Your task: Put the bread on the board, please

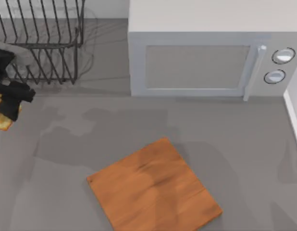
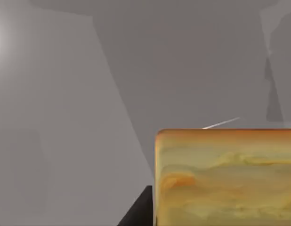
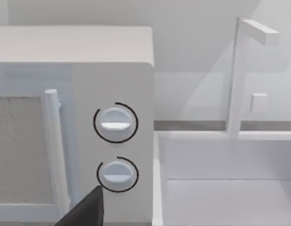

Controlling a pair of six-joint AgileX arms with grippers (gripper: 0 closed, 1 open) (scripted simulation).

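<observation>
The bread [image 1: 0, 120] is a golden-yellow chunk at the table's far left edge, held in my left gripper [image 1: 9, 103], which is shut on it. In the left wrist view the bread [image 2: 225, 179] looms close, with bare grey tabletop beyond it. The board [image 1: 153, 190], a flat orange-brown wooden square, lies turned at an angle at the front middle of the table, well to the right of the bread. A dark part of my right gripper [image 3: 84, 212] shows in front of the microwave's knobs.
A white microwave [image 1: 196, 62] with its door closed stands at the back, with two round knobs [image 3: 116, 122] on its right side. A wire dish rack [image 1: 43, 38] fills the back left corner. A white sink [image 3: 225, 179] with a faucet [image 3: 239, 75] borders the right.
</observation>
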